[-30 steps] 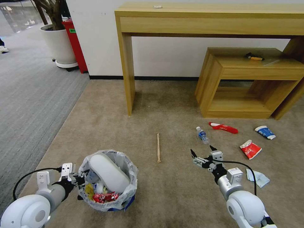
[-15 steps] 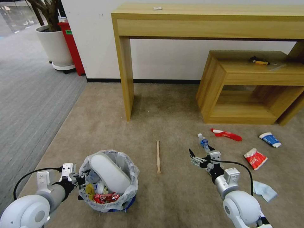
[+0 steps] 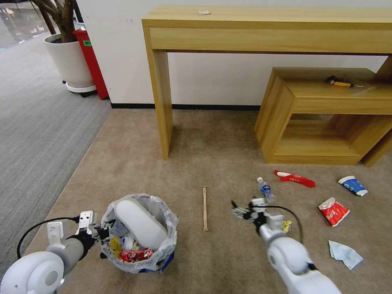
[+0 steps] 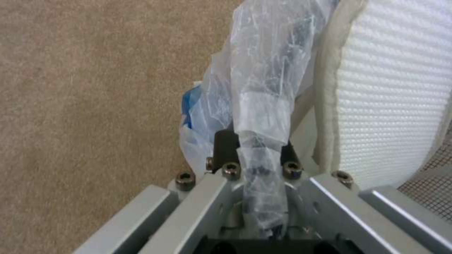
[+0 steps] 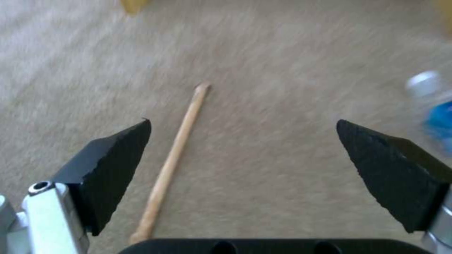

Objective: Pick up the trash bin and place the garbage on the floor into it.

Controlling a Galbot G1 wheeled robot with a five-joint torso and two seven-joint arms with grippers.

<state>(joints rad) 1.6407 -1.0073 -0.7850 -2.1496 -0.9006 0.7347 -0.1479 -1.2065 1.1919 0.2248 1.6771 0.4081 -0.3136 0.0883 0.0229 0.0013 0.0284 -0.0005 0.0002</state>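
Observation:
The trash bin [image 3: 163, 253], lined with a crinkly plastic bag, sits on the beige floor [image 3: 204, 134] at lower left. A white slipper [image 3: 139, 222] and red and yellow wrappers lie inside it. My left gripper [image 3: 103, 237] is shut on its bag-covered rim [image 4: 259, 151], beside the slipper [image 4: 391, 88]. My right gripper [image 3: 243, 208] hangs open just right of the wooden stick [image 3: 204, 208]. In the right wrist view the stick [image 5: 174, 158] lies between the spread fingers, near one fingertip [image 5: 122, 148]. A clear bottle [image 3: 265, 190], red wrapper [image 3: 295, 178], paper cup [image 3: 353, 185], red pack [image 3: 333, 211] and tissue [image 3: 345, 254] lie to the right.
A tall wooden console table [image 3: 161, 102] stands ahead against the wall, with a low wooden shelf unit [image 3: 318, 118] under it at right. A white plant pot [image 3: 69, 61] and a red box [image 3: 92, 61] stand at far left, on grey ribbed carpet [image 3: 36, 130].
My right arm has swung left, away from the bottle and toward the stick. The head camera has shifted, so the scene sits lower. The left gripper still holds the bin.

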